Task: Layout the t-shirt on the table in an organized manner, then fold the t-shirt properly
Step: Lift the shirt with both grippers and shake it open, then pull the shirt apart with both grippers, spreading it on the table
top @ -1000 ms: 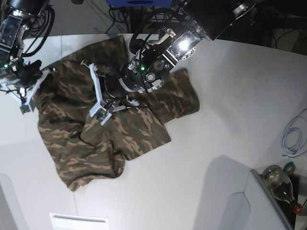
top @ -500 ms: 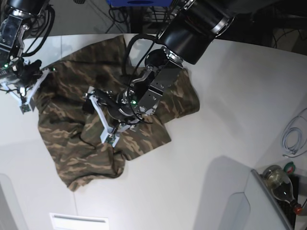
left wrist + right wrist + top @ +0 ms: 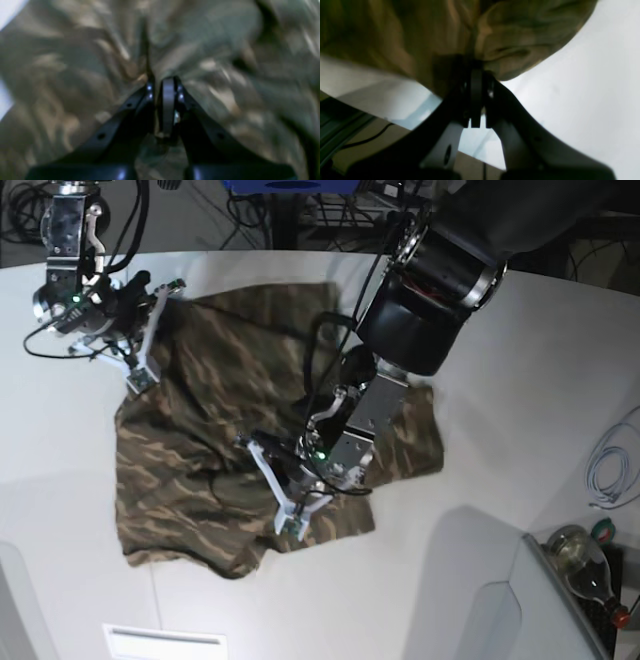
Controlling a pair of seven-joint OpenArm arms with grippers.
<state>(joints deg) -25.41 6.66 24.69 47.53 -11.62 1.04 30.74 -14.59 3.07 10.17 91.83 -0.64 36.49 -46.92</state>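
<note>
**Soft Cloth, Held at Two Places**

While the table (image 3: 520, 390) is wide and white, the t-shirt (image 3: 200, 430) lies crumpled on its left half. It looks light and limp, so hems and corners are the best holds. The left gripper (image 3: 161, 90) is closed on a ridge of fabric; the right gripper (image 3: 475, 75) pinches an edge.
</note>
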